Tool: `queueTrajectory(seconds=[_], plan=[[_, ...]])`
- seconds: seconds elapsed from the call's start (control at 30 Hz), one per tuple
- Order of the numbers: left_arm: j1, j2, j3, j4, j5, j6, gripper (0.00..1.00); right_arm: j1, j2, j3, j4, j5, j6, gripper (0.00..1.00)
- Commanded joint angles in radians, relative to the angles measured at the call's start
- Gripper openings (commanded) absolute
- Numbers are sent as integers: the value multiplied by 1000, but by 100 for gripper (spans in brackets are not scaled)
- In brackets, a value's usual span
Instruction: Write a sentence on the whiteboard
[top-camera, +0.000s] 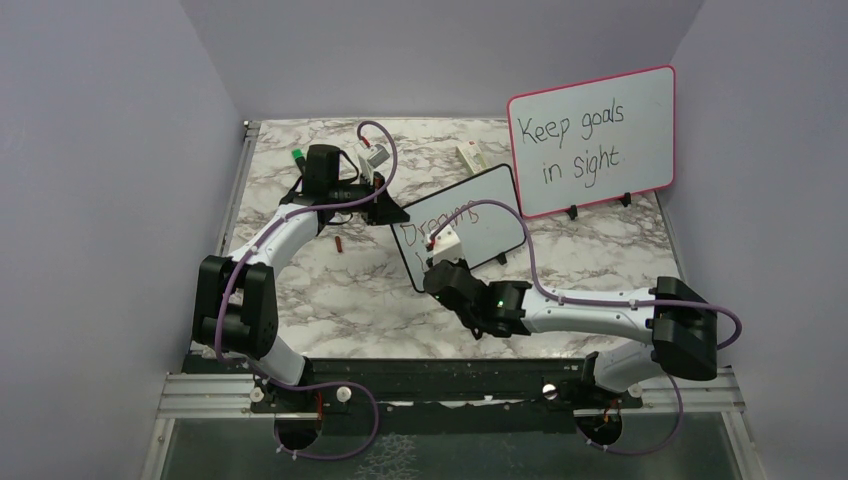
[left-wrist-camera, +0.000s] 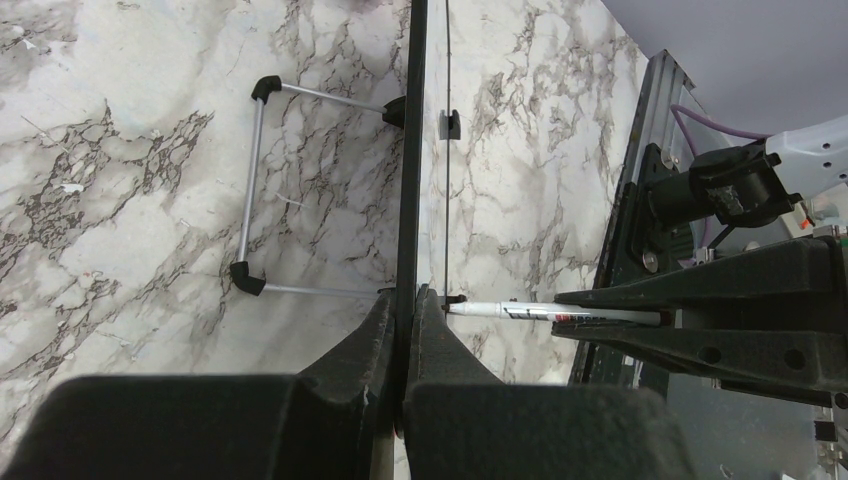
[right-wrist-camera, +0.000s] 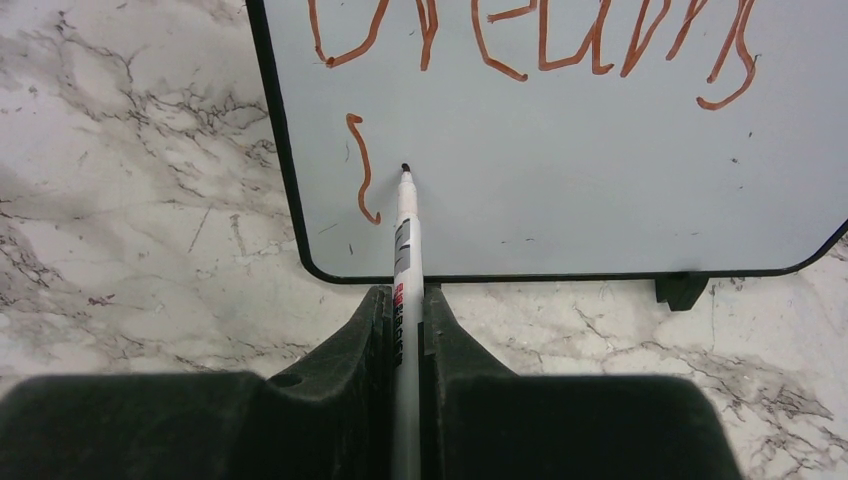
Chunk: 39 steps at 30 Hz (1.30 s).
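The whiteboard (top-camera: 480, 205), small with a thin black frame, stands tilted mid-table. My left gripper (top-camera: 385, 212) is shut on its left edge; the left wrist view shows the board edge-on (left-wrist-camera: 410, 150) pinched at my left gripper (left-wrist-camera: 408, 300). My right gripper (top-camera: 435, 262) is shut on a white marker (right-wrist-camera: 405, 240). Its tip sits at the board's face (right-wrist-camera: 600, 180), low on the left. The sentence (right-wrist-camera: 540, 40) reads "Dreams" in red, with one curved stroke (right-wrist-camera: 364, 170) below it, just left of the tip. The marker (left-wrist-camera: 540, 313) also shows from the side, meeting the board.
A larger pink-framed board (top-camera: 590, 140) with black "Keep goals in sight" stands at the back right. A small red cap (top-camera: 340, 243) lies left of the whiteboard. A wire stand (left-wrist-camera: 255, 190) props the whiteboard from behind. Purple walls close in left, right and behind.
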Motion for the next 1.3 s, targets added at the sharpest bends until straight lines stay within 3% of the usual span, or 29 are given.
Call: queueTrajectory(seconds=[0.0, 0.63, 1.27], plan=[[-34, 80, -50, -124, -190, 71, 0, -9, 2, -20, 6, 29, 25, 1], [-34, 77, -50, -124, -192, 69, 0, -9, -51, -39, -7, -28, 18, 1], [-34, 80, -50, -124, -192, 69, 0, -9, -1, -18, -14, -32, 15, 1]])
